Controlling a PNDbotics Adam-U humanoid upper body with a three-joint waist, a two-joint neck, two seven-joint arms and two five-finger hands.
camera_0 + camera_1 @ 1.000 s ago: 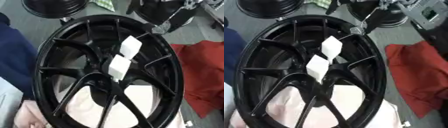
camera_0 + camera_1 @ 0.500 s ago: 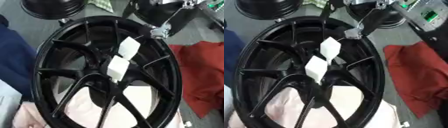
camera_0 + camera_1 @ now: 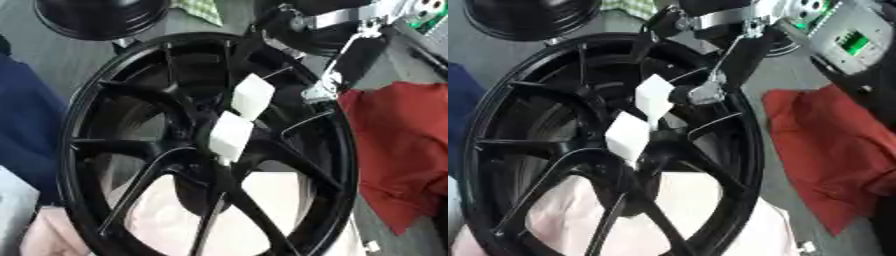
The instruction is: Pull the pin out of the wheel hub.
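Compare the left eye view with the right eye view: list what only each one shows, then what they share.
Only the left eye view shows the wide stretch of dark blue fabric at the left edge. Only the right eye view shows the grey box with a green display at upper right. Both show the black wheel with two white tags near its hub, the red cloth, a second black wheel behind, and the right robot hand over the spokes.

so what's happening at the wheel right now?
A black wheel stands tilted in front of the robot, with two white blocks at its hub. The right arm reaches in from the upper right; its hand hangs over the spokes just right of the upper block, not clearly touching it. No pin can be made out, so nothing looks pulled yet. A red cloth lies to the right. The left hand is out of view.
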